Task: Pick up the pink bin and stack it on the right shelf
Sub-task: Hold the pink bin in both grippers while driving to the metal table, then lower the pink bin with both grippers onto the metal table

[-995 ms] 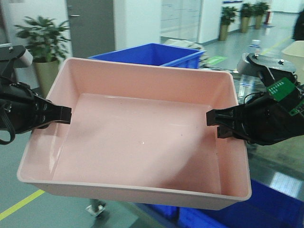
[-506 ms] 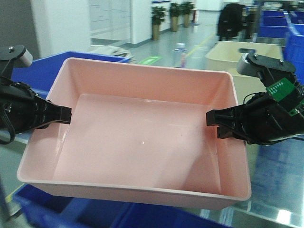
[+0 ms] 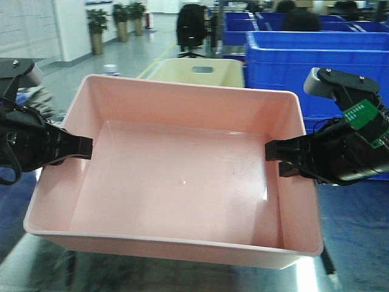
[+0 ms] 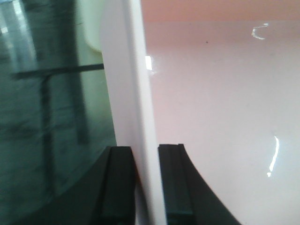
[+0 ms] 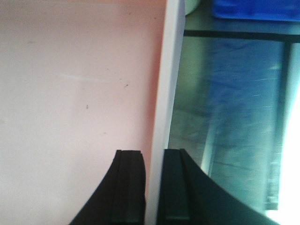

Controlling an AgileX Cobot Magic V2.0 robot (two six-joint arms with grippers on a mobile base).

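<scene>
Pink bin (image 3: 176, 176) hangs tilted between both arms, left gripper (image 3: 85, 146) clamped on its left wall, right gripper (image 3: 271, 152) clamped on its right wall, over the glossy dark right shelf (image 5: 225, 140), cream bin (image 3: 197, 70) behind.

We see matte-black housings on both: left gripper (image 3: 84, 147), right gripper (image 3: 273, 152) – flat slab fingers (image 4: 176, 183). Green circuit board (image 3: 360, 114) w/ white print at 3 o'clock; grey end caps (image 3: 312, 82); black cable loop (image 3: 7, 176) approx. 8 o'clock.

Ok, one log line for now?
phase: carry | left gripper: shut on pink bin | right gripper: shut on pink bin | pink bin: empty, over right shelf
</scene>
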